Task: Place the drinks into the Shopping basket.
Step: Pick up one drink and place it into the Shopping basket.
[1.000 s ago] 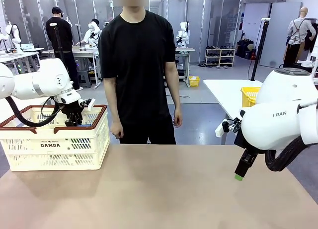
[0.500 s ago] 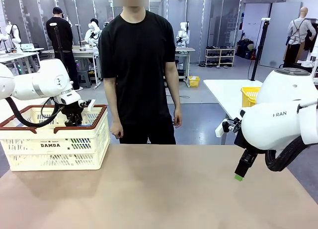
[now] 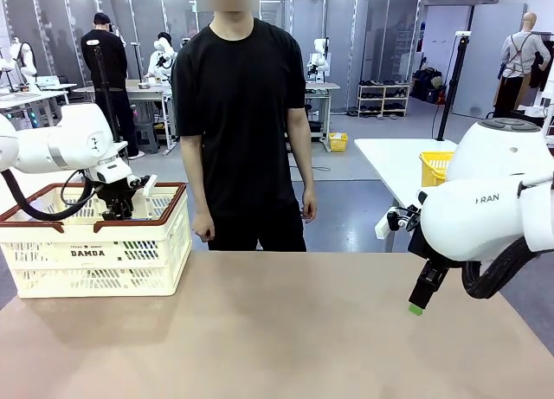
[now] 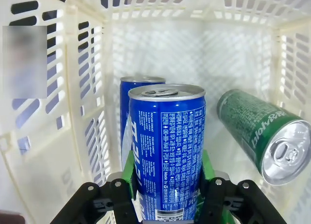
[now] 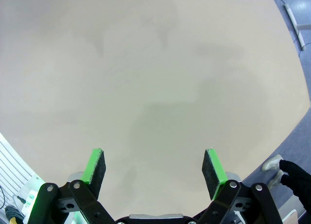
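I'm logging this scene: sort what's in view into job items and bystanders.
Job: basket; blue can in left gripper; second blue can; green can.
Bystanders: yellow basket; right gripper, open over bare table.

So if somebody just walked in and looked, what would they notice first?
Probably the shiny blue can gripped in the left gripper inside the Shopping basket at the table's left end, with another blue can behind it and a green can lying on its side nearby. Next comes the person in black standing at the far side, and the right gripper hanging open above bare tabletop.
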